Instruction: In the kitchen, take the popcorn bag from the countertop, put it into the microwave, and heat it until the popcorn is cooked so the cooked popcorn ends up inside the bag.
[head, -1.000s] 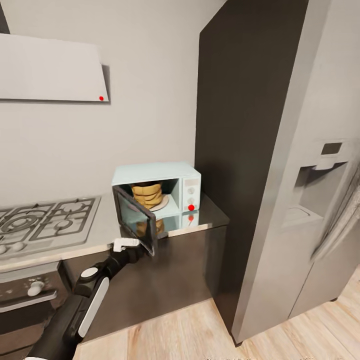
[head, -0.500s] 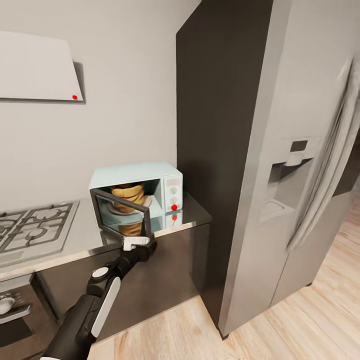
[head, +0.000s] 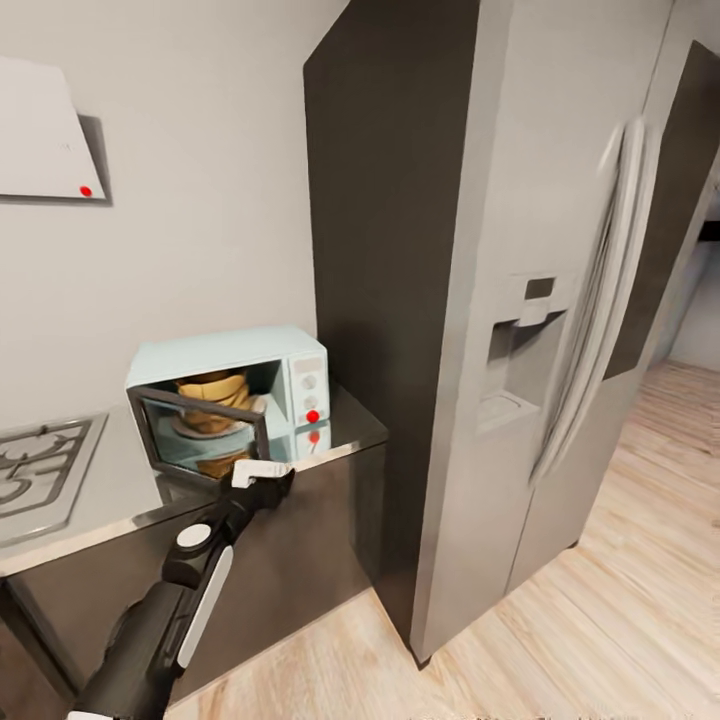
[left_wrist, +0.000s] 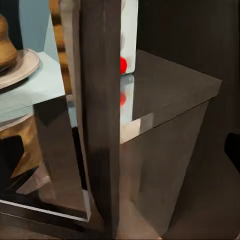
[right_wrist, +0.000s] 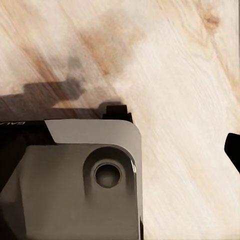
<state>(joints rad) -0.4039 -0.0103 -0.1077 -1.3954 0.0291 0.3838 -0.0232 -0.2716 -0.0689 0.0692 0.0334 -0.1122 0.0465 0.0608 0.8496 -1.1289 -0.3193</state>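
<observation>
— Popcorn bag, the small golden-brown crumpled paper sack with the rolled rim: where has it got to?

— Inside the pale blue-white microwave, sitting on the round pale plate in the cavity. So the fetching and the loading look done to me.

— And the door?

— Not shut. The dark glass door of the microwave stands swung out over the dark grey glossy worktop, about half open. The left tool is right at the door's free edge, at the front of the microwave, just above the worktop's lip.

— Gripping it or pushing it?

— I cannot tell; the white tip sits against the door frame, but how its fingers stand is hidden. In the left wrist view the door's dark edge stands close in front of the camera.

— The right tool?

— That wrist view looks down on pale wooden floor and a grey slab of the robot's own base; a dark sliver at the edge may be a fingertip, no more to go on.

— What's left, then?

— By my reckoning, closing the door, then switching on. The red round indicator light on the microwave's panel glows, but the bag looks uncooked.
</observation>
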